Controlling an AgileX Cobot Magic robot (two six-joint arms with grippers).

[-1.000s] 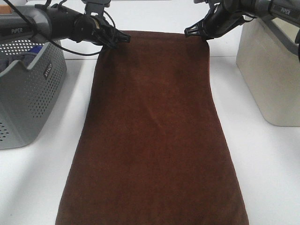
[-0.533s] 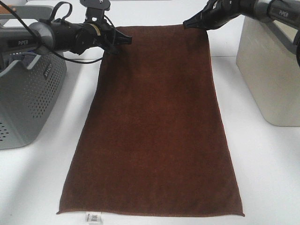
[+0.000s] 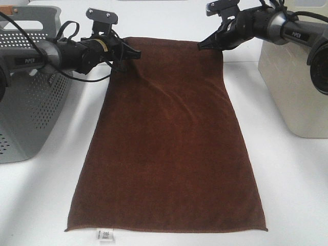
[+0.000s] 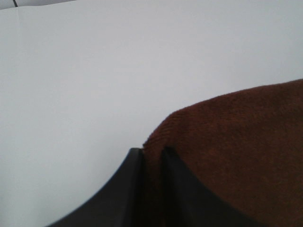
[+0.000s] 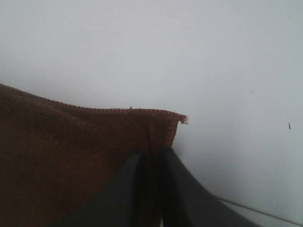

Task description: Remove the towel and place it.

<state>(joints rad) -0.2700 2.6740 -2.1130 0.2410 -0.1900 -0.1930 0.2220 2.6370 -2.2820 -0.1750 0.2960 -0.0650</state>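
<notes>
- Your left gripper (image 4: 152,158) sits at the towel's far left corner, jaws narrow with a fold of brown plush between them. The pinch looks loose, and you cannot tell from the wrist view whether it truly holds.
- Your right gripper (image 5: 152,158) mirrors it on the far right corner: jaws narrow, the hemmed edge tucked into the slot, cloth between the fingers (image 5: 130,184). Whether it grips or merely brackets the cloth is not clear either.
- From above, the left gripper (image 3: 134,53) and right gripper (image 3: 201,46) are both still up off the table at the far short edge, one on each corner.
- The towel's near part lies on the white table (image 3: 287,179), its far end still raised, spread out full length between the grey basket (image 3: 31,102) on the left and the beige bin (image 3: 294,77) on the right.
- Its long axis runs from your grippers straight toward the camera; the white tag (image 3: 104,235) marks the near short edge. Each arm owns its own corner, neither nearer than the other.
- Against a second ago: the far edge hung taut and the near end ran out of frame; now the near hem and tag show, and a few soft creases trail from the left corner.
- My read: the placing is all but done, and lowering the far end, letting go and backing off cleanly without dragging a corner is what's left.
</notes>
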